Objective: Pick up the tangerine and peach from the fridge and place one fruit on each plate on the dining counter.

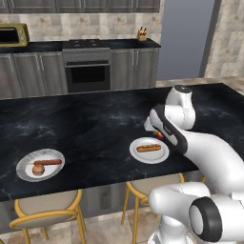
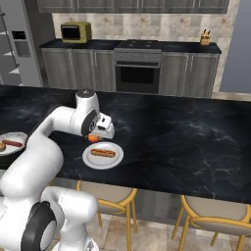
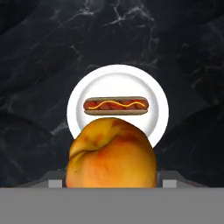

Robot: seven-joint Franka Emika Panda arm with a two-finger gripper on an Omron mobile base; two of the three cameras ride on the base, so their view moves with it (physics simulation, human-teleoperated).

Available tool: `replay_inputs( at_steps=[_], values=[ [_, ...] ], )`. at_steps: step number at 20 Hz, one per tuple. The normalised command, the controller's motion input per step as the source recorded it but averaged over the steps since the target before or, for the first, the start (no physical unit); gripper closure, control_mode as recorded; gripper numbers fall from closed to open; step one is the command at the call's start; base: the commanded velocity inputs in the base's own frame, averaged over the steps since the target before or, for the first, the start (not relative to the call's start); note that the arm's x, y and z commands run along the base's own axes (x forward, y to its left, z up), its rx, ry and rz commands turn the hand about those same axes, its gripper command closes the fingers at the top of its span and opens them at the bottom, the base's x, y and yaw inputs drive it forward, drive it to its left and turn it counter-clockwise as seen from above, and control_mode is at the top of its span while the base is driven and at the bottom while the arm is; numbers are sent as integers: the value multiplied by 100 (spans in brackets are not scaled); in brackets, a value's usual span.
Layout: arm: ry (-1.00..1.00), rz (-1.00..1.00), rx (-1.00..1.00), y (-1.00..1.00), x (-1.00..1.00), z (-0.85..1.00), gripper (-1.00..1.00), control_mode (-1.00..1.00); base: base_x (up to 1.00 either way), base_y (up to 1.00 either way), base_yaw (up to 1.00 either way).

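My gripper (image 3: 111, 181) is shut on the peach (image 3: 111, 153), a red-orange fruit with a yellow blush. It hangs well above the dining counter (image 1: 90, 119), over the near rim of the near plate (image 3: 87, 85), which carries a sausage in a bun (image 3: 115, 105). In the base views the peach (image 1: 158, 135) (image 2: 93, 138) peeks out under the hand at that plate's (image 1: 136, 151) (image 2: 88, 158) edge. The other plate (image 1: 24, 162) (image 2: 12, 136) lies further left with a sausage and the tangerine (image 1: 38, 170) on it. The fridge (image 2: 27, 54) stands at the back left.
Yellow-framed stools (image 1: 45, 209) (image 2: 110, 196) stand under the counter's near edge. Behind the island a wall counter holds an oven (image 1: 88, 71), a yellow microwave (image 2: 76, 32) and a knife block (image 2: 206, 37). The black top stretches bare to the right of the near plate.
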Motion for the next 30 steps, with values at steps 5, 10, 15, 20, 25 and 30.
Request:
replay_inputs(
  at_steps=[5,10,15,20,25,30],
  values=[
    [17,5,-1,0,44,-42,100,-100,0,0,0],
    [36,1,-16,6,-1,0,100,-100,0,0,0],
    [21,0,-10,1,-3,-25,100,-100,0,0,0],
    [0,2,0,0,-3,-77,100,-100,0,0,0],
    [-2,6,1,0,2,-48,100,-100,0,0,0],
    [-3,7,1,0,10,-11,100,-100,0,0,0]
  ],
)
